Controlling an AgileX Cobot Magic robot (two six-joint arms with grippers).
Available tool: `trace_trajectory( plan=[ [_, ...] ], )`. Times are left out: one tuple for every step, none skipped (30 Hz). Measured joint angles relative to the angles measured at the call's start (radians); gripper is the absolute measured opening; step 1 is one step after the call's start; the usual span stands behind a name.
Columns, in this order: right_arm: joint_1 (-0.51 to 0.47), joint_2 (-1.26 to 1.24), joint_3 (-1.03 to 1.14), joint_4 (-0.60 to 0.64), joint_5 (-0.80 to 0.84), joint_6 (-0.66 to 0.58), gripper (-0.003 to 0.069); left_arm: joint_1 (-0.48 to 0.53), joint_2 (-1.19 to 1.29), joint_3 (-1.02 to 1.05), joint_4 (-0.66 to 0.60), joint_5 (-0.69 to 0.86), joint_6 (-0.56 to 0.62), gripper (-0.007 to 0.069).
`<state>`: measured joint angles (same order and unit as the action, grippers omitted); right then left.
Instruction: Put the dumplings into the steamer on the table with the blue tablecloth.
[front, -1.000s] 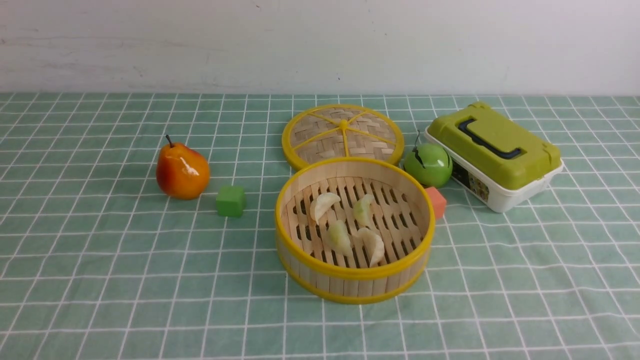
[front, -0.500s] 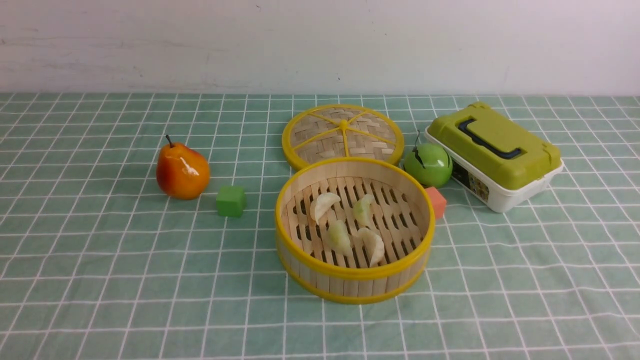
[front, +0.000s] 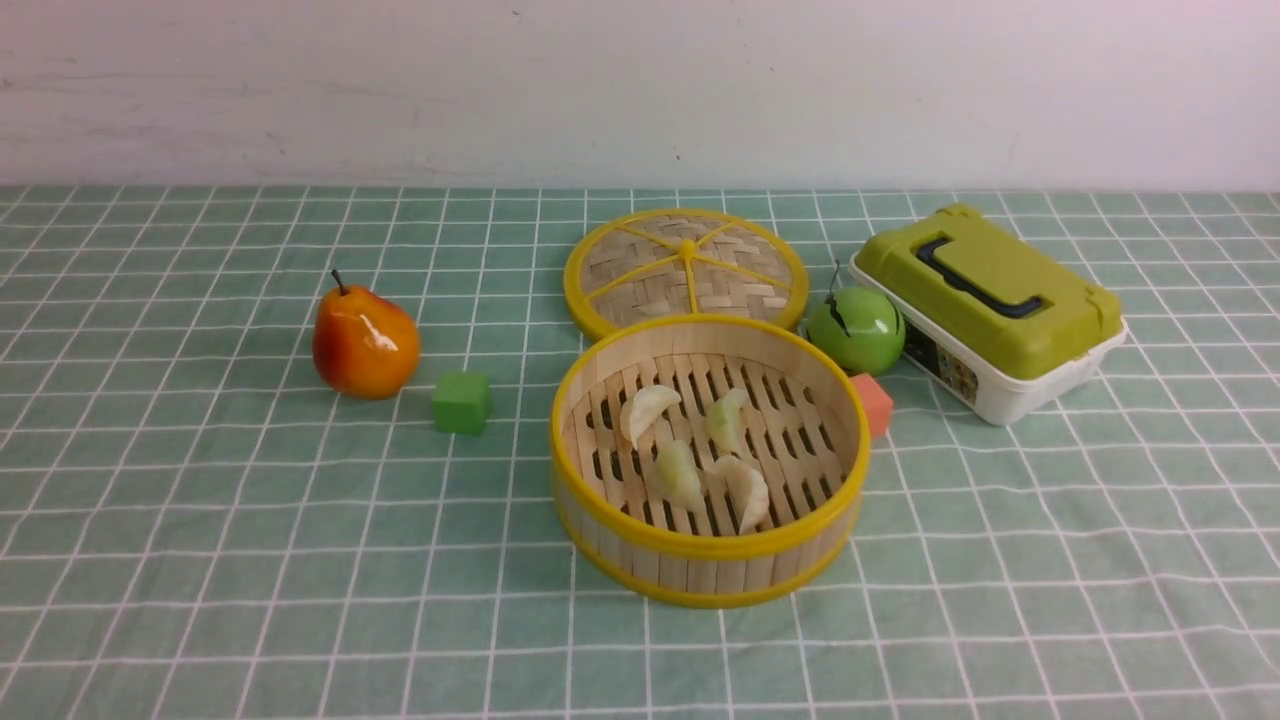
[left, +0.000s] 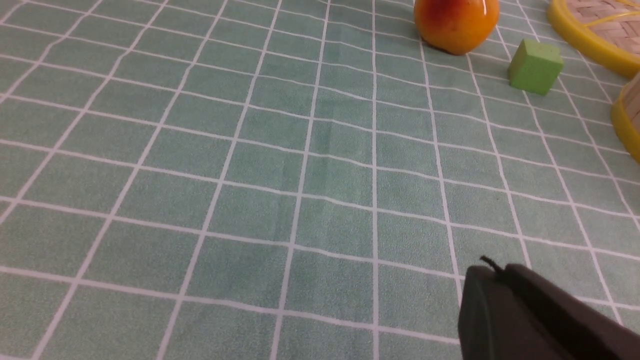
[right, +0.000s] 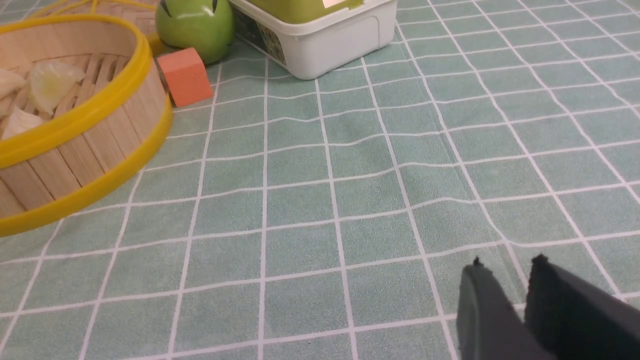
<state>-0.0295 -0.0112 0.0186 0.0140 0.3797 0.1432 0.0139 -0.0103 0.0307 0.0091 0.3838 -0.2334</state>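
We count four dumplings (front: 697, 450) lying inside one steamer (front: 708, 563), the round bamboo basket nearest us on the table (front: 200, 560). All four rest on its slatted floor, two toward the back and two toward the front, the front pair touching. Nothing else is in the basket.

At the near edge, seen only from the wrist cameras, we find two grippers. The left gripper (left: 492, 272) hangs over bare cloth with its fingers pressed together and nothing between them. The right gripper (right: 507, 265) hovers over the cloth beside the steamer, its two fingertips (right: 472, 280) standing a narrow gap apart, also empty.

Farther back we count one green cube (front: 462, 402) left of the steamer and one orange cube (front: 874, 403) touching its right wall. Beyond the green cube stands one orange-red pear (front: 364, 342). Behind the steamer lies one flat woven lid (front: 685, 268) with a yellow rim, just beside one green apple (front: 856, 329). To the right of the apple sits one white box with a closed green lid and dark handle (front: 988, 312); we cannot tell what it holds.

The blue tablecloth (front: 1050, 600), pale teal with a white grid, covers the whole surface and shows slight wrinkles. A plain, whitish wall (front: 640, 90) closes the scene at the back.
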Motion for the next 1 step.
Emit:
trace_trajectory(
  plan=[
    [0.0,0.0,0.0,0.0,0.0,0.0,0.0144,0.0,0.0,0.0,0.0,0.0,0.0,0.0014]
  ],
)
